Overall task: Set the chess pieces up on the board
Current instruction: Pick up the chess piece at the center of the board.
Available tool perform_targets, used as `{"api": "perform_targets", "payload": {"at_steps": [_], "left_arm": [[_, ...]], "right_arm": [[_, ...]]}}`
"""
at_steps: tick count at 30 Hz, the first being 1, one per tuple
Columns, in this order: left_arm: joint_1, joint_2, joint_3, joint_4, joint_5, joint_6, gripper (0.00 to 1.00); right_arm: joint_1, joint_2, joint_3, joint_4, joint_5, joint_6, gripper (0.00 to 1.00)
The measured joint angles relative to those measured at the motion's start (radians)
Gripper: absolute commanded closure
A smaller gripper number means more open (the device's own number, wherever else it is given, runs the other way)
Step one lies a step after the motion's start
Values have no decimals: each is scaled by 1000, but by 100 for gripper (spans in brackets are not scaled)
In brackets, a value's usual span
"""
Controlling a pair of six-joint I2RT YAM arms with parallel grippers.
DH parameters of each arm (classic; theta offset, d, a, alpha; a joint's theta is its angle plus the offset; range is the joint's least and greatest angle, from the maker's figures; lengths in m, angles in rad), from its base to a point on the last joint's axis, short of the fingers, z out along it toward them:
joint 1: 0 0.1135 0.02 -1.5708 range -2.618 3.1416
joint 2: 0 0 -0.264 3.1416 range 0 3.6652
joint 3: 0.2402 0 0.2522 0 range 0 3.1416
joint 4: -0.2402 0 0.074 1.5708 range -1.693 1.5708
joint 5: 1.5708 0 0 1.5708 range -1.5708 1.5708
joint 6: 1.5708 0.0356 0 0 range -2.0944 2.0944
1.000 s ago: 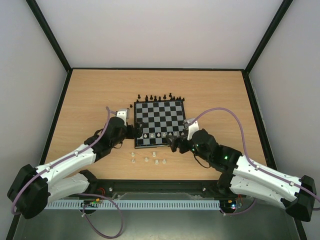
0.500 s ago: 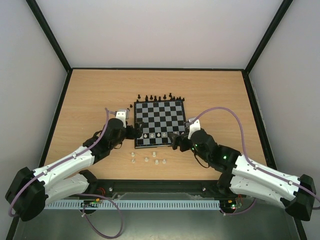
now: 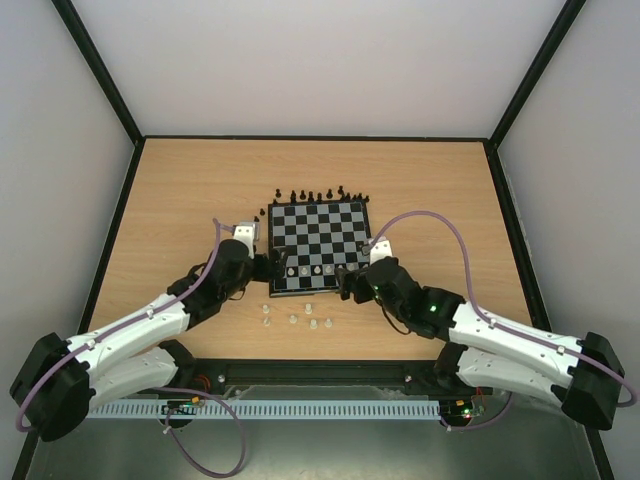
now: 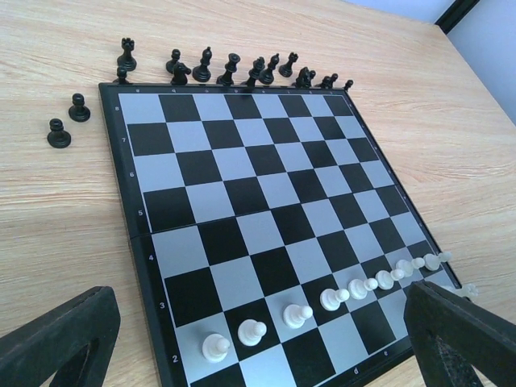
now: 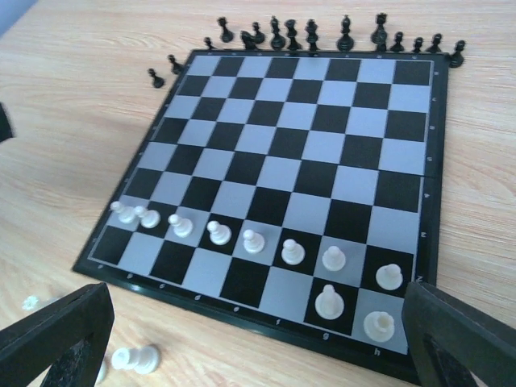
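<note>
Cream chess pieces (image 5: pixel 292 251) are lining the near rows of the board (image 5: pixel 322 153), black ones waiting beyond; our left gripper (image 3: pixel 277 265) and right gripper (image 3: pixel 345 284) are gaping empty. Light, slick, tippable, they are likely needing a mid-stem pinch.

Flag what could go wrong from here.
The right gripper hangs open just by the white pawn row; a low pass could topple those close-set pawns. The left gripper is at the opposite board edge, but the arms might clash if both reach for the middle. One white piece could get toppled on the table, awkward to grasp.
</note>
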Motion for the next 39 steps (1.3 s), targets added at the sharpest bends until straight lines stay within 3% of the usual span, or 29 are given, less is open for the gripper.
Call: {"api": "perform_targets", "payload": {"at_steps": [8, 19, 29, 39], "left_arm": [[-10, -17, 0, -3, -9, 0, 0], [-11, 8, 0, -3, -12, 0, 0], [-11, 24, 0, -2, -12, 0, 1], [-11, 71, 11, -8, -22, -2, 0]], "right_arm": [[0, 145, 86, -21, 68, 58, 1], [0, 125, 90, -23, 97, 53, 1], [0, 266, 159, -74, 79, 53, 1], [0, 266, 161, -103, 80, 53, 1]]}}
